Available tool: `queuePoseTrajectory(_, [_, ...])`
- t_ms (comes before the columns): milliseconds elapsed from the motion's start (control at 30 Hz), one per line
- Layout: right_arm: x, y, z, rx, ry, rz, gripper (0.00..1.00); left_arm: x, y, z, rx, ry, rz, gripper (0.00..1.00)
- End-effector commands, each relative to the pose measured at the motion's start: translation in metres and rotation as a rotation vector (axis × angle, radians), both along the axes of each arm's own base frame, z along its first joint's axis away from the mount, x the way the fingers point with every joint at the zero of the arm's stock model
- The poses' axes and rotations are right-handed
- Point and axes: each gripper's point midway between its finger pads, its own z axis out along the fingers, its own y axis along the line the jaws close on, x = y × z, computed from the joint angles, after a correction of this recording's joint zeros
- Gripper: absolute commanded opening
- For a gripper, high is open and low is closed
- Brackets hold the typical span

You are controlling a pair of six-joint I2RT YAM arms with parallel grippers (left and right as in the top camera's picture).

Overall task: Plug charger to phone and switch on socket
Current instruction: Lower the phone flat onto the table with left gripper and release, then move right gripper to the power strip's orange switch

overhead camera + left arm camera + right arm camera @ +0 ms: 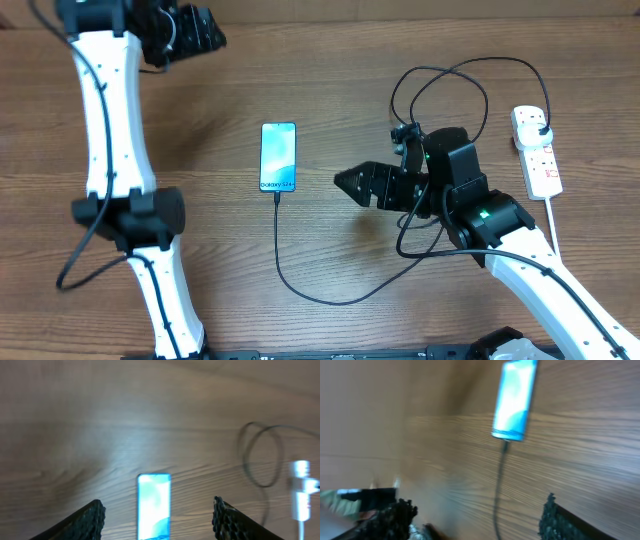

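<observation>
The phone (279, 156) lies flat mid-table with its light-blue screen up. It also shows in the left wrist view (154, 505) and the right wrist view (514, 400). The black charger cable (300, 275) meets the phone's near end, curves right and loops back to the plug (540, 127) in the white socket strip (538, 152) at the right. My right gripper (345, 182) is open and empty, right of the phone; the cable (499, 495) runs between its fingers in the right wrist view. My left gripper (200, 35) is open and empty, raised at the far left.
The strip's white cord (551, 222) runs toward the front edge at the right. Black cable loops (440, 85) lie behind the right arm. The left arm's base (130, 215) stands at the left. The strip also shows in the left wrist view (301, 490).
</observation>
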Motion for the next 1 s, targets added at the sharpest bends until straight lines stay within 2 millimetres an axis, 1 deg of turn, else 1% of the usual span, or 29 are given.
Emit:
queuePoseTrajectory(0, [0.011, -0.021, -0.005, -0.131, -0.013, -0.082, 0.79, -0.023, -0.012, 0.069, -0.025, -0.158, -0.032, 0.77])
queuePoseTrajectory(67, [0.01, -0.035, -0.007, -0.217, 0.01, -0.12, 0.77, -0.031, -0.012, 0.086, -0.02, -0.196, -0.03, 0.8])
queuePoseTrajectory(100, [0.01, -0.048, -0.004, -0.276, 0.023, -0.153, 0.64, -0.037, -0.011, 0.097, -0.016, -0.22, -0.029, 0.85])
queuePoseTrajectory(133, [0.011, -0.058, -0.001, -0.307, 0.034, -0.182, 0.5, -0.04, -0.011, 0.102, -0.012, -0.233, -0.027, 0.96])
queuePoseTrajectory(167, [0.012, -0.065, 0.002, -0.327, 0.041, -0.206, 0.32, -0.042, -0.011, 0.106, -0.01, -0.242, -0.026, 1.0])
queuePoseTrajectory(200, [0.015, -0.074, 0.006, -0.342, 0.045, -0.234, 0.21, -0.044, -0.011, 0.11, -0.01, -0.25, -0.026, 1.0])
queuePoseTrajectory(267, [0.022, -0.091, 0.016, -0.354, 0.05, -0.29, 0.11, -0.046, -0.011, 0.112, -0.01, -0.255, -0.026, 1.0])
queuePoseTrajectory(333, [0.031, -0.111, 0.025, -0.35, 0.053, -0.356, 0.05, -0.046, -0.011, 0.111, -0.01, -0.253, -0.026, 1.0])
queuePoseTrajectory(367, [0.035, -0.122, 0.028, -0.349, 0.053, -0.387, 0.04, -0.046, -0.011, 0.11, -0.01, -0.249, -0.026, 1.0])
queuePoseTrajectory(467, [0.047, -0.167, 0.036, -0.339, 0.069, -0.523, 0.04, -0.044, -0.006, 0.106, 0.017, -0.239, -0.006, 1.0])
queuePoseTrajectory(600, [0.055, -0.228, 0.043, -0.319, 0.073, -0.681, 0.04, -0.043, -0.003, 0.105, 0.028, -0.237, 0.003, 1.0])
queuePoseTrajectory(667, [0.057, -0.252, 0.043, -0.322, 0.074, -0.735, 0.04, -0.043, -0.003, 0.105, 0.029, -0.237, 0.003, 1.0])
queuePoseTrajectory(733, [0.06, -0.283, 0.04, -0.333, 0.078, -0.801, 0.04, -0.043, -0.003, 0.105, 0.028, -0.238, 0.003, 1.0])
queuePoseTrajectory(767, [0.062, -0.294, 0.037, -0.331, 0.093, -0.828, 0.04, -0.043, -0.003, 0.105, 0.028, -0.237, 0.003, 1.0])
queuePoseTrajectory(833, [0.067, -0.309, 0.033, -0.322, 0.112, -0.839, 0.04, -0.043, -0.003, 0.105, 0.028, -0.237, 0.003, 1.0])
queuePoseTrajectory(967, [0.087, -0.337, 0.019, -0.303, 0.163, -0.855, 0.04, -0.043, -0.003, 0.105, 0.028, -0.237, 0.003, 1.0])
